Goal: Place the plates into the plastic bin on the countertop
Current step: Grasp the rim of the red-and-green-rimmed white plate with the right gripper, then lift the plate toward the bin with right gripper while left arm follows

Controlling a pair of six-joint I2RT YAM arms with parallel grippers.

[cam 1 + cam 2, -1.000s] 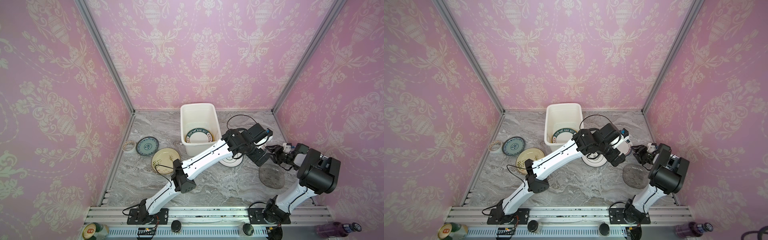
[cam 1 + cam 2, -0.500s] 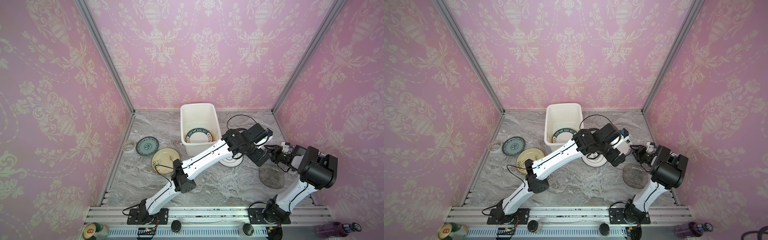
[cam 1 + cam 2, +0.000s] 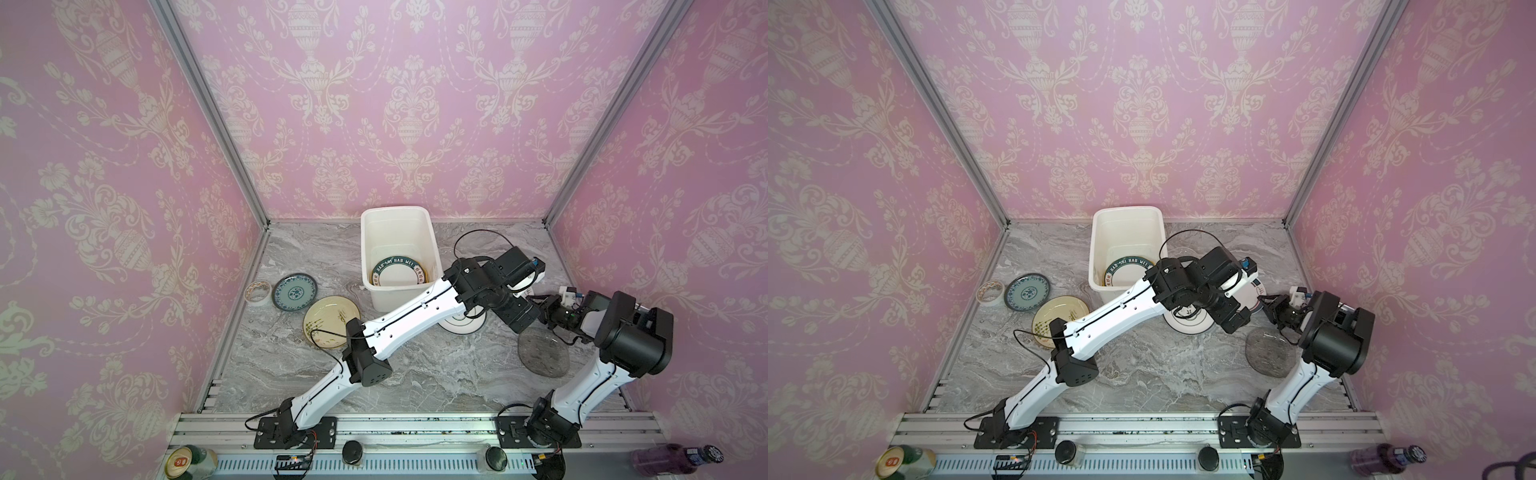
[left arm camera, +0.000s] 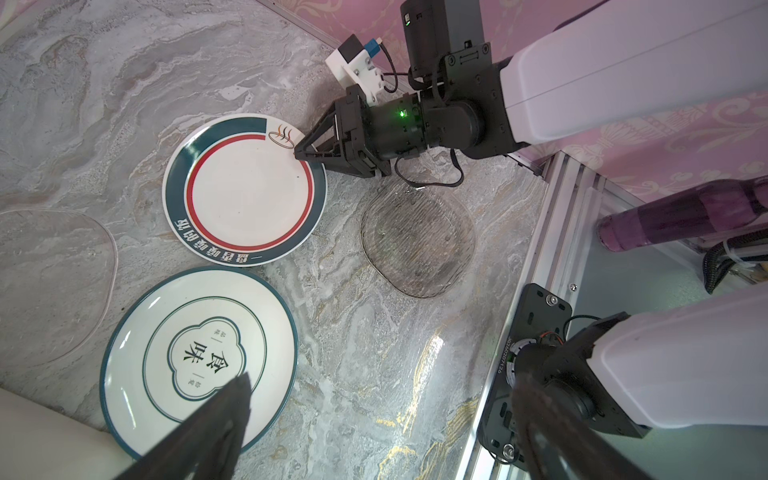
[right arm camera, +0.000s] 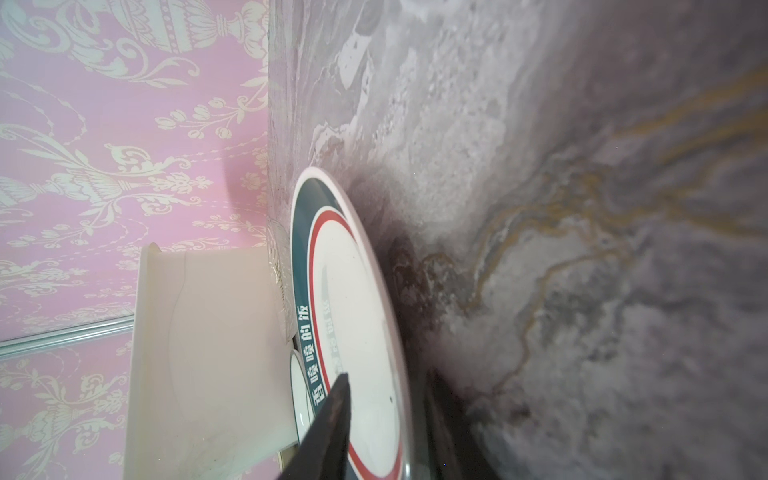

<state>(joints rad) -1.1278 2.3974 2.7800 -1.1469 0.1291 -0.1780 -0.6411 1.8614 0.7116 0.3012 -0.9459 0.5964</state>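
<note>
The right gripper [image 4: 297,153] is closing on the rim of the red-ringed plate [image 4: 245,195], which is resting on the countertop [image 3: 415,374] near the plastic bin [image 3: 368,249], while the left gripper [image 4: 384,380] is hovering above with its jaws spread wide.

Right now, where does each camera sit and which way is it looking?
Both top views: high above the front rail, looking down on the countertop and plastic bin; both arms show whole.
Left wrist: on the left arm, looking down through the open left gripper at the red-ringed plate the right gripper is closing on.
Right wrist: low, sighting along its finger across that plate toward the plastic bin.
Shared: both wrist views show the red-ringed plate.
</note>
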